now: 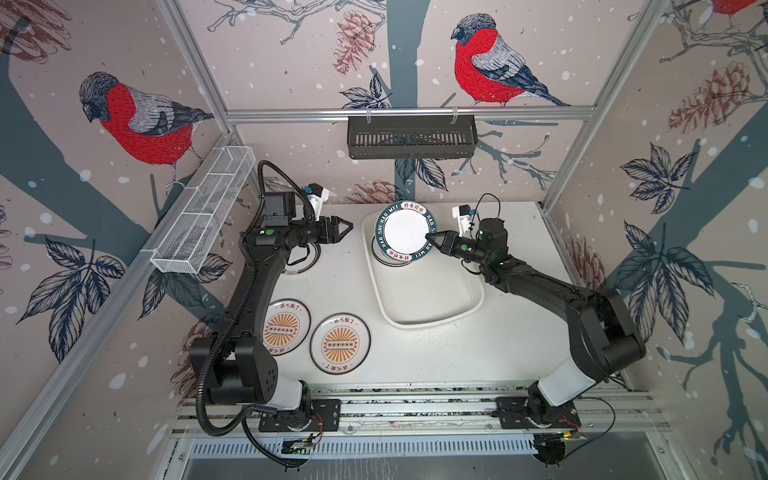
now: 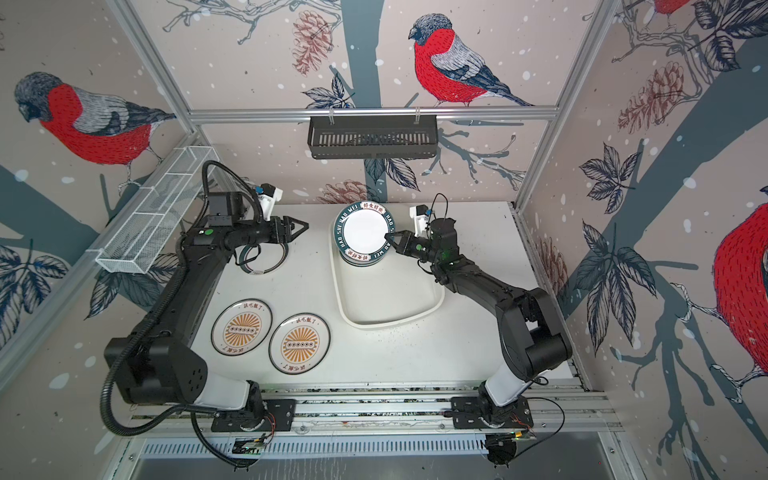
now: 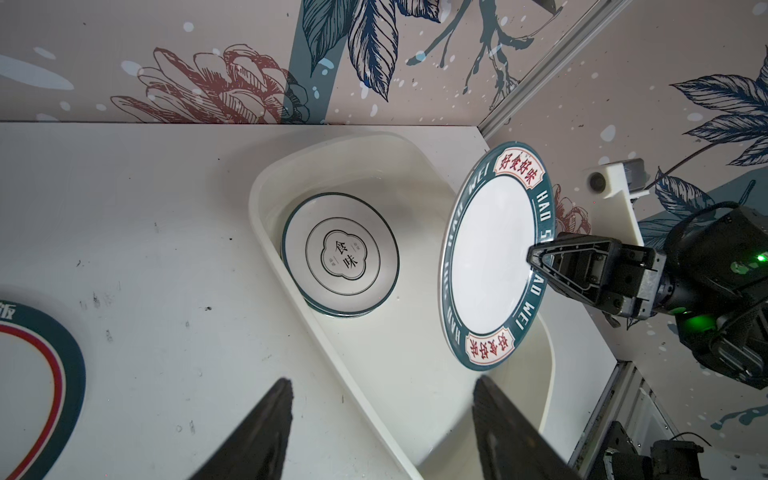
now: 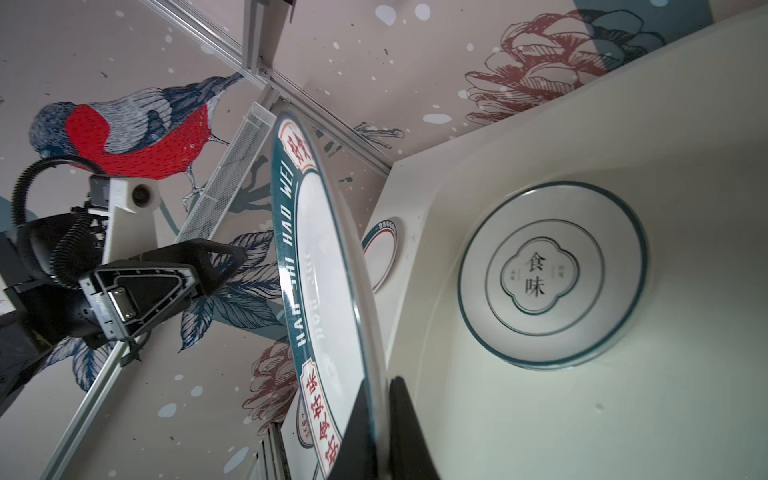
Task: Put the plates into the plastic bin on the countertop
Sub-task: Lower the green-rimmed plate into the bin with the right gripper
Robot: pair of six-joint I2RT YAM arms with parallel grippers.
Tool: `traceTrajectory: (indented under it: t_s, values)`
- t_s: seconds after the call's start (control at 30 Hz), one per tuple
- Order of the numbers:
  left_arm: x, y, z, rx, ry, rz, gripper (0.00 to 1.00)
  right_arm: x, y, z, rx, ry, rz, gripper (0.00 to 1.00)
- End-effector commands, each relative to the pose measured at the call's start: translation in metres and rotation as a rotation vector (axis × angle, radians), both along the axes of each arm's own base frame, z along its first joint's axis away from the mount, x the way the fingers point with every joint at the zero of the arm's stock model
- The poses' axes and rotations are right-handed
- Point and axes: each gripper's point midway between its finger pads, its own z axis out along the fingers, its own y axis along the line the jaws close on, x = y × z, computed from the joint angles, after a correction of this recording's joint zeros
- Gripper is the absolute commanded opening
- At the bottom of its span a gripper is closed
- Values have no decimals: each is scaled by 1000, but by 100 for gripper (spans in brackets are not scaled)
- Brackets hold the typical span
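The right gripper (image 1: 430, 237) clamps a round white plate with dark teal lettered rim (image 1: 405, 230) above the glossy white plastic bin (image 1: 436, 321); the left gripper (image 1: 348, 227) stands apart, empty.

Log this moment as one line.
right gripper: shut on lettered plate above plastic bin | left gripper: open, empty | three plates on countertop

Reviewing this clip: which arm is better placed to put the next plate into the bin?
Right. The right gripper is shut on the teal-rimmed plate, held above the plastic bin; the left gripper is open, empty, beside the bin.
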Motion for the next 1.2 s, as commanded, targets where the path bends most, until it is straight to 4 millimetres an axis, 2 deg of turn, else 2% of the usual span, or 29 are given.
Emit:
traceTrajectory:
  t_s: [0.0, 0.37, 0.53, 1.03, 1.17]
  values:
    - [-3, -2, 4, 11, -11, -25, 68, -14, -12, -18, -104, 39, 48, 4]
    - [-7, -8, 2, -4, -4, -73, 69, -47, -36, -58, -216, 185, 120, 6]
    - [-8, -9, 5, -10, -9, -77, 69, -49, -41, -78, -268, 250, 118, 6]
    - [-8, -9, 7, -9, -13, -82, 69, -52, -24, -114, -384, 354, 185, 7]
    - [-8, -7, 10, 3, -37, -66, 69, -54, -17, -118, -389, 372, 208, 7]
